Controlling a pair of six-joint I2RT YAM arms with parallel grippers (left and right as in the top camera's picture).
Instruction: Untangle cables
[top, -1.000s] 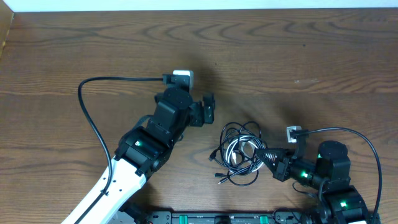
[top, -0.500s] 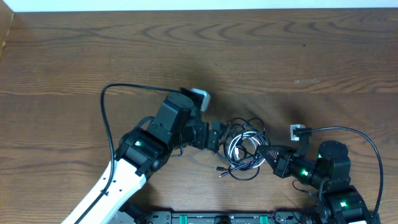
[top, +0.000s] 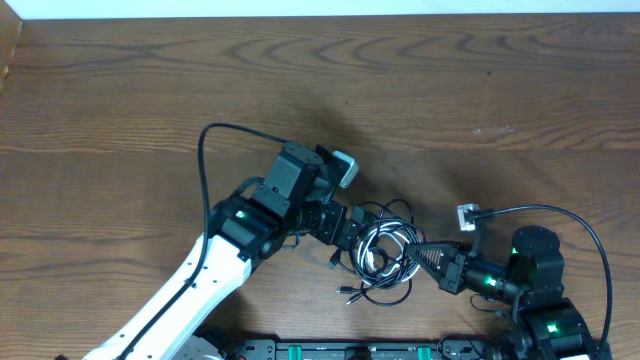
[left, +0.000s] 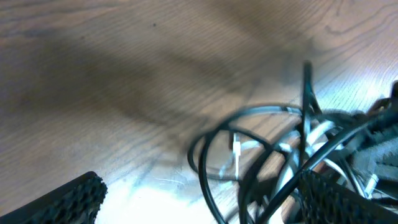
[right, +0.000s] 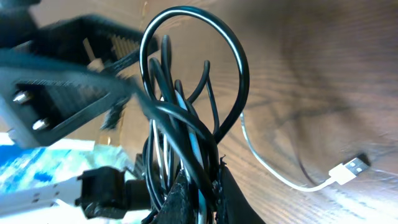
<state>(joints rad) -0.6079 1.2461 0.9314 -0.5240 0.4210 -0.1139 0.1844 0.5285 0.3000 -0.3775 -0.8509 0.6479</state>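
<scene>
Overhead: 1 tangle of cables (top: 385, 255) held above table (top: 520, 90), low centre, btwn 2 grippers. At its 9 o'clock, left gripper (top: 343, 228), jaws wide, gripping nothing. Only R wrist cam shows right gripper (right: 194, 198) pinched tight on black strands, plus 1 white USB plug (right: 351, 168) at 4 o'clock. Strand count: can't tell.

Robot arms: two, the left arm (top: 190, 290) at lower left of the overhead frame, the right arm (top: 540, 265) at lower right.
Cables (top: 385, 255): one tangle of mixed black and white cords, too knotted to count singly.
White USB plug (right: 348, 168): one, lower right of the right wrist frame.
Tabletop (top: 120, 90): one.
</scene>
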